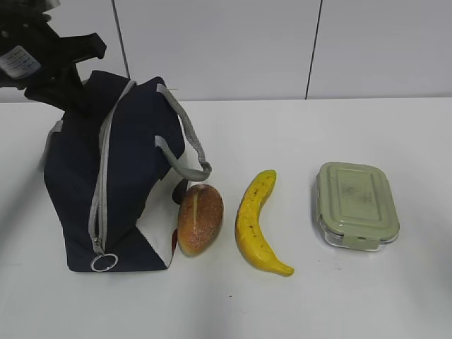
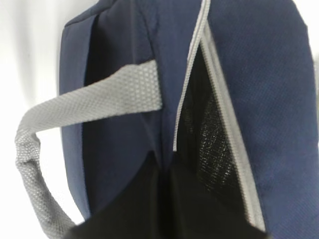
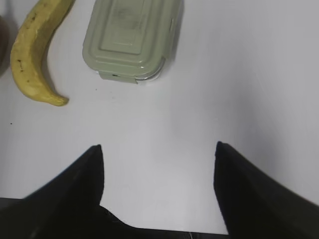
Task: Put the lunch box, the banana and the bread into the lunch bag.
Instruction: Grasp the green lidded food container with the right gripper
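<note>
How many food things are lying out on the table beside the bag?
3: the bread against the lunch bag, the banana just right of it, and the lunch box farthest right. Whether anything already sits inside the bag cannot be told.

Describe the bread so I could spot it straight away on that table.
Find the big navy lunch bag at the left of the white table. The bread lies right against its lower right corner, with the banana on its other side. It is the only oval, golden-brown thing, with a pale slit along its top.
</note>
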{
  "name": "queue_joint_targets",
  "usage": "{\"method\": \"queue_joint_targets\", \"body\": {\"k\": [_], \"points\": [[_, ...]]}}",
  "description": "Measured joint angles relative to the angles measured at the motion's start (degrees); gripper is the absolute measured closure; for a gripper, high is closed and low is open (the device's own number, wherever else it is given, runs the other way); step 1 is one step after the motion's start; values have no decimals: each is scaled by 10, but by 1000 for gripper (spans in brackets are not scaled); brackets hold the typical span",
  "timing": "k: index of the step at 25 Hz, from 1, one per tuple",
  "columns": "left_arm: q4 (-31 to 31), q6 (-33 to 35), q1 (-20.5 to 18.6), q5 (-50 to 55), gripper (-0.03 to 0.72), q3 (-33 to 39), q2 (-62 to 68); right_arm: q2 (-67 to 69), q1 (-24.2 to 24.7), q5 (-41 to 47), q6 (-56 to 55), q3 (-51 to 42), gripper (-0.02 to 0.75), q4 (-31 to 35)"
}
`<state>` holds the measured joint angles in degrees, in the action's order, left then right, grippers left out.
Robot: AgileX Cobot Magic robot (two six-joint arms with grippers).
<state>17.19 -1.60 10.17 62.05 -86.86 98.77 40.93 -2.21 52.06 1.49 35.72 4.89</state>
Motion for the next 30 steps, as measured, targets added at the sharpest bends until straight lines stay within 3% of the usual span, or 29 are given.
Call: {"method": "queue_joint_targets", "body": {"k": [15,21,30], "points": [[0,0,0,1,689,0,0,283,0,-14,11,117,228,36],[0,0,0,1,691,0,0,363,0,-5,60,172,134,107],[0,0,0,1,691,0,0,446,88,0,123,205,118,179]]}}
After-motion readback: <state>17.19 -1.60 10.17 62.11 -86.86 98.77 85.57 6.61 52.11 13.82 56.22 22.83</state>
